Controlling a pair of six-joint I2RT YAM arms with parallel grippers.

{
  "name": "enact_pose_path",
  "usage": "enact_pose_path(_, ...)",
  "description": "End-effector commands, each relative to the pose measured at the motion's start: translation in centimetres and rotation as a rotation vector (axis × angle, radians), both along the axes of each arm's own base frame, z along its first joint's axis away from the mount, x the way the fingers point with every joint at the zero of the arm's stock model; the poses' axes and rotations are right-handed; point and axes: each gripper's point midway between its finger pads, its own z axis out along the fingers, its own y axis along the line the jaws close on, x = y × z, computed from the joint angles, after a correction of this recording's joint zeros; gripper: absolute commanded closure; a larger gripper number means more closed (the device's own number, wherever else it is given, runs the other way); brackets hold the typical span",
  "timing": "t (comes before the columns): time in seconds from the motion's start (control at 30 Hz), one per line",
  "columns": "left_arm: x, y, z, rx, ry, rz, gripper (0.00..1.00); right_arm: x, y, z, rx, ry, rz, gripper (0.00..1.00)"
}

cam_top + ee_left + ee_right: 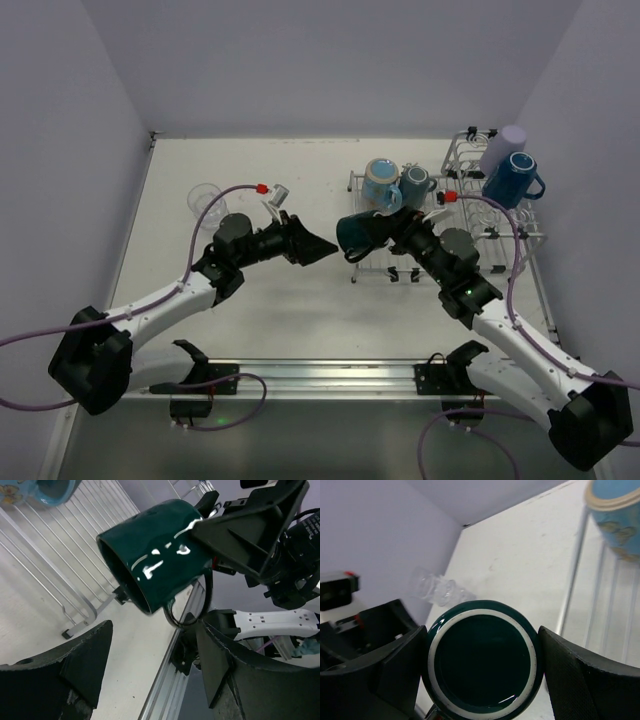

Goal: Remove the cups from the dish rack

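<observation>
The dark teal mug [160,560] is held sideways in the air by the clamped right jaws, at the dish rack's [60,575] left edge, its mouth pointed at the spread-apart left jaws nearby.

One dark teal mug [355,232] hangs sideways at frame center, mouth pointing left, clamped in the right claw [482,662] at the left edge of the silver wire dish rack [497,237]. On the flat grid, the light blue mug [381,183] sits beside a second teal mug [417,181]. Upper right, the lavender tumbler [502,148] leans in the basket section, with the dark blue mug [513,180] just below. The clear glass [205,198] stands on the surface, upper left.
</observation>
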Motion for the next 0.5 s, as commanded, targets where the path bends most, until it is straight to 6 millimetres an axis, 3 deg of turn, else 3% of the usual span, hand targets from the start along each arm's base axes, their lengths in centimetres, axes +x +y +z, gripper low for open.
enact_pose_path(0.0,-0.7,-1.3,2.3,-0.11,-0.037,-0.077,0.29,-2.3,3.6,6.3,0.216,-0.182,0.181,0.64)
enact_pose_path(0.17,-1.5,-1.9,3.2,-0.155,-0.05,-0.127,0.34,-2.9,5.8,5.8,0.249,-0.171,0.263,0.64)
enact_pose_path(0.27,-1.8,-1.9,3.1,-0.16,-0.051,-0.132,0.43,-3.1,6.4,5.6,0.285,-0.176,0.302,0.64)
enact_pose_path(0.37,-1.9,-1.7,3.3,-0.182,-0.064,-0.125,0.63,-3.5,7.2,5.4,0.318,-0.167,0.349,0.63)
enact_pose_path(0.4,-1.9,-1.7,3.5,-0.188,-0.068,-0.123,0.79,-3.6,7.3,5.5,0.326,-0.169,0.358,0.63)
enact_pose_path(0.47,-1.7,-1.6,3.9,-0.192,-0.08,-0.111,0.92,-3.5,7.4,5.1,0.339,-0.158,0.362,0.53)
